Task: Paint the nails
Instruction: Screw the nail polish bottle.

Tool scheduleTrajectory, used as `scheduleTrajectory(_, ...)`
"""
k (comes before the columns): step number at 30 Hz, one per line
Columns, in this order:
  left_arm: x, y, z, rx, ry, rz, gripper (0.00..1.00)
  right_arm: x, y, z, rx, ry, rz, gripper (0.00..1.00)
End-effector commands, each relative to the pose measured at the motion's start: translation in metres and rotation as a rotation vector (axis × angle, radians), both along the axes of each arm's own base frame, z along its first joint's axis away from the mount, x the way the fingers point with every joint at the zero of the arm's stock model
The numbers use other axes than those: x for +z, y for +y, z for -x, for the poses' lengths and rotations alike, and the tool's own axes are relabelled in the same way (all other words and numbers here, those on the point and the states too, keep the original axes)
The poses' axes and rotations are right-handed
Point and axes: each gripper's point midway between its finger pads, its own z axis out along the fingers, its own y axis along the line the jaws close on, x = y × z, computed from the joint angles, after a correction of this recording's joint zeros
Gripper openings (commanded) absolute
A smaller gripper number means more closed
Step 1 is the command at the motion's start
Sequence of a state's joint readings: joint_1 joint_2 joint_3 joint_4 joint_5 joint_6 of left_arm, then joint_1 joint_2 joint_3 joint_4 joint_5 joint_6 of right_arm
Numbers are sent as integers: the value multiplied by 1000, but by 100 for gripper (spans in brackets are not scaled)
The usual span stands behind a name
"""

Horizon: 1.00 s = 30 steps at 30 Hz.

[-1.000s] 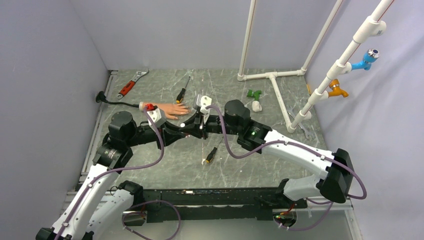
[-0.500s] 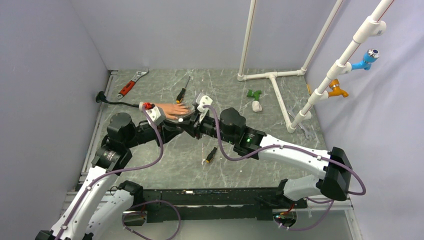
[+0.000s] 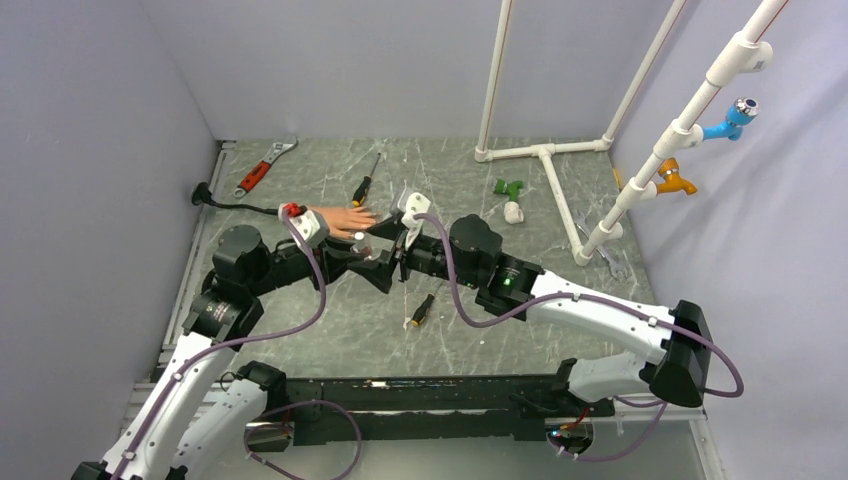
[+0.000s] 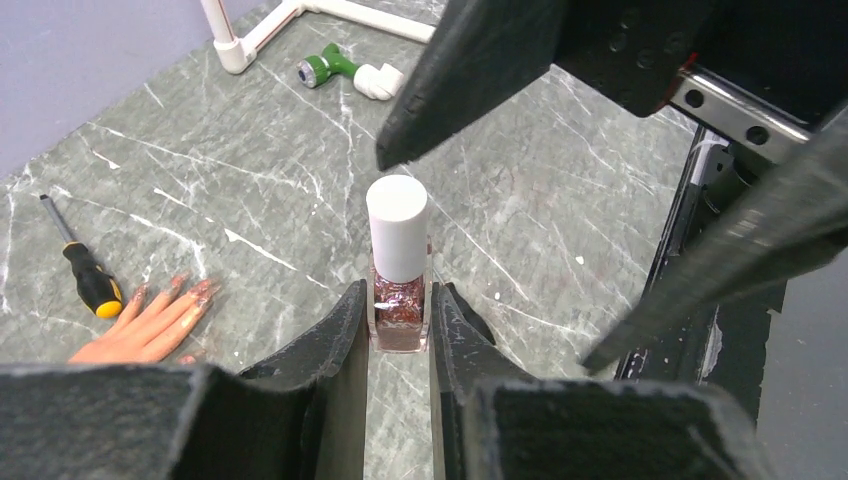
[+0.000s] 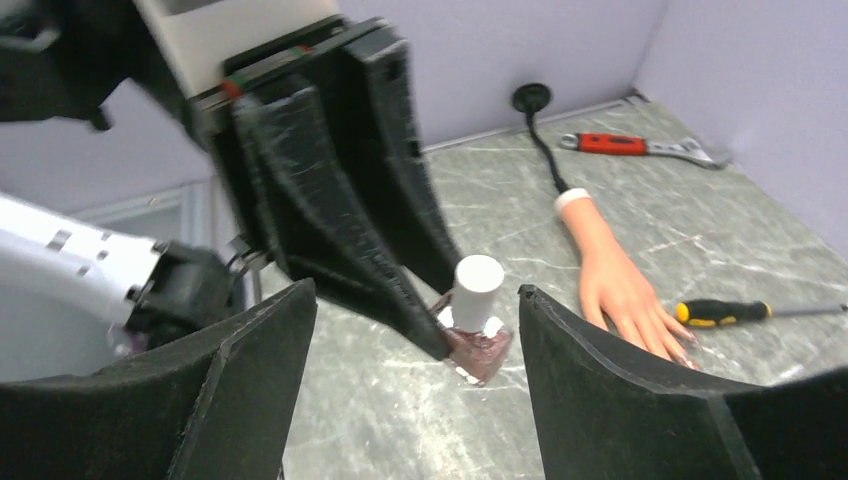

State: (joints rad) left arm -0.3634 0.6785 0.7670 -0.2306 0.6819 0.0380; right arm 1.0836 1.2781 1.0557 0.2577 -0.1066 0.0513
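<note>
My left gripper (image 4: pixel 398 302) is shut on a small glass polish bottle (image 4: pixel 399 296) of dark red glitter polish with a white cap (image 4: pixel 398 225), held upright well above the table. My right gripper (image 5: pixel 415 300) stands open, its two fingers either side of the cap (image 5: pixel 478 288) without touching it. The flesh-coloured mannequin hand (image 5: pixel 610 280) with a white cuff lies flat beyond the bottle, and its nails (image 5: pixel 682 346) look reddish. From above, the hand (image 3: pixel 345 220) lies just behind both grippers. The nails (image 4: pixel 190 290) also show at the left of the left wrist view.
A yellow-handled screwdriver (image 3: pixel 365 183) lies by the fingertips and another (image 3: pixel 422 310) in front of the arms. A red wrench (image 3: pixel 262 168) lies at the back left, with a black cable (image 3: pixel 230 205) beside it. A green fitting (image 3: pixel 510 187) and white pipe frame (image 3: pixel 545 150) are at the back right.
My right gripper's jaws have opened wide around the bottle cap. The left gripper has kept its hold on the bottle, shifting slightly left and farther back.
</note>
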Motion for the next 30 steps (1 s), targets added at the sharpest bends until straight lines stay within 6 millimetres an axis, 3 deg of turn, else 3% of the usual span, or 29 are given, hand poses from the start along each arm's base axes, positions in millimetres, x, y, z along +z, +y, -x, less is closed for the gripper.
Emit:
scheduleTrajectory(1,25,0,-2,-1,-81,33,0,31,-8,27,226,-97,17,76)
scheduleTrajectory(8,31,-11,18,-131,-98,65,0,46,-29,38,454,-129,32,77)
scheduleTrajectory(13,32,-20,32,-245,-94,78,0,45,-29,49,536,-143,36,71)
scheduleTrajectory(17,33,-22,39,-279,-103,82,0,43,-26,49,555,-136,37,63)
scheduleTrajectory(30,34,-23,46,-318,-111,86,0,44,-16,28,479,-108,20,55)
